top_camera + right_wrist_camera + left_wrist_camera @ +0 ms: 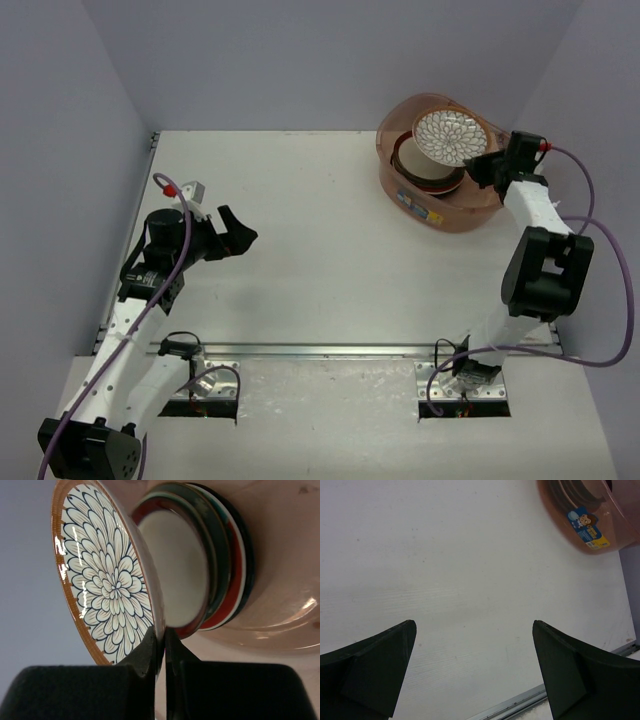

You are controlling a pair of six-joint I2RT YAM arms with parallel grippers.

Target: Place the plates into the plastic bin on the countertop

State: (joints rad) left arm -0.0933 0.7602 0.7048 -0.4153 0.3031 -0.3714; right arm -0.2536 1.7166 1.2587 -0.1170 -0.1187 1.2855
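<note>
The right claw (161,636) is pinching the near rim of a petal-patterned plate (105,585), its jaws pressed almost together with only the thin edge between them; gripping at the rim is leaving the plate's face free and letting it hang steeply tilted, which I judge suits lowering it onto the others; just behind it a stack of plates (220,575) is lying in the plastic bin (290,590), and the held plate is hovering over that stack, within the bin's outline from above and, as far as I can tell, not yet resting on it; the bin is standing at the far right of the surface (300,250); the left claw (474,625) is spread wide and gripping nothing, hanging over bare surface well apart from the bin, seemingly standing clear of the right arm's work; no plates are showing outside the bin, so this is probably the last one.
</note>
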